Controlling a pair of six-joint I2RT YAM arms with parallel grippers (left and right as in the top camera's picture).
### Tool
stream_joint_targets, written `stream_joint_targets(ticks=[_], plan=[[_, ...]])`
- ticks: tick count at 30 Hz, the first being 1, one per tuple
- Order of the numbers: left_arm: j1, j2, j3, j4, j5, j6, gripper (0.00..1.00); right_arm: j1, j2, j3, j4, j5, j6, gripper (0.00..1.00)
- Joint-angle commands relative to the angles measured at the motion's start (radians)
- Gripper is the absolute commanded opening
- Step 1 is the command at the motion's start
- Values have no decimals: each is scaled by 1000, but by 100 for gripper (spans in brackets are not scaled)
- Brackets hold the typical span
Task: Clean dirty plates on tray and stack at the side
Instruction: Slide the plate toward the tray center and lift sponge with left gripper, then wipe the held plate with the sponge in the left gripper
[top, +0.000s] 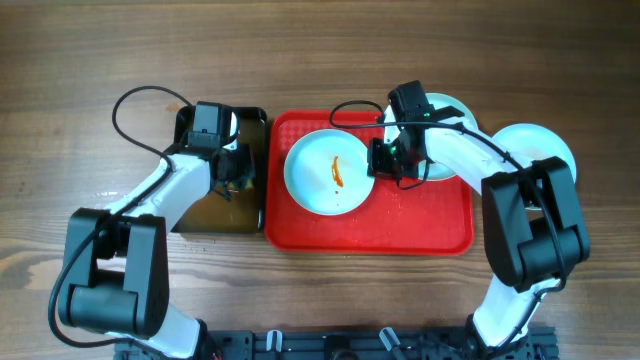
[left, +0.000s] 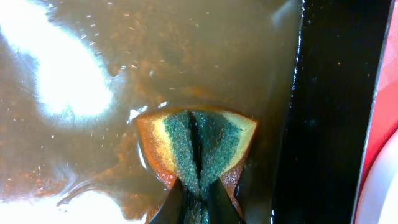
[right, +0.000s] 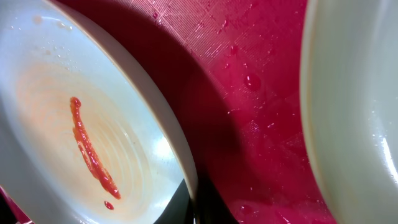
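Revealing what overhead hides, left tool (left: 198, 198) pinches a folded sponge (left: 196, 146).

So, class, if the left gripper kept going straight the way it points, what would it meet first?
The left gripper pinches the sponge, which touches brown water; straight on, probably the floor of the bin next, though depth is unclear.

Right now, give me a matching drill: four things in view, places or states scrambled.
1. green-and-yellow folded sponge
2. round pale plate with orange-red smear
3. plain round pale plate
4. black rectangular plastic bin

a. on the wooden table, right of the red rectangular plastic tray
b. left of the tray, holding brown water
c. on the tray, right tool clamping its rim
d. pinched in the left tool

Pairs: 1-d, 2-c, 3-a, 4-b
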Motion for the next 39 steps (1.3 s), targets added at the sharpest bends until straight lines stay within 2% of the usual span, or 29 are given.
stream_joint_targets(ticks=[1,2,3,5,11,15,18,22,27,39], plan=[[3,12,-2,-22,24,4,4,5,19,-8,-3,10,-13,6],[3,-12,-1,-24,59,4,4,5,19,-8,3,10,-13,7],[3,-53,-1,-23,88,-3,4,5,19,-8,16,9,-13,16],[3,-132,-1,-27,89,-23,4,5,19,-8,42,10,-13,16],[3,-291,-1,-12,71,-22,4,5,19,-8,72,18,-13,4],[3,-383,-1,136,-51,-21,4,5,19,-8,69,32,-13,4],[3,-436,-1,217,-55,-21,4,5,19,-8,70,32,-13,4],[3,-504,-1,252,-55,-17,4,5,19,-8,72,32,-13,4],[3,-557,-1,262,-55,-17,4,5,19,-8,73,32,-13,4],[3,-557,-1,257,-55,-18,4,5,19,-8,73,32,-13,4]])
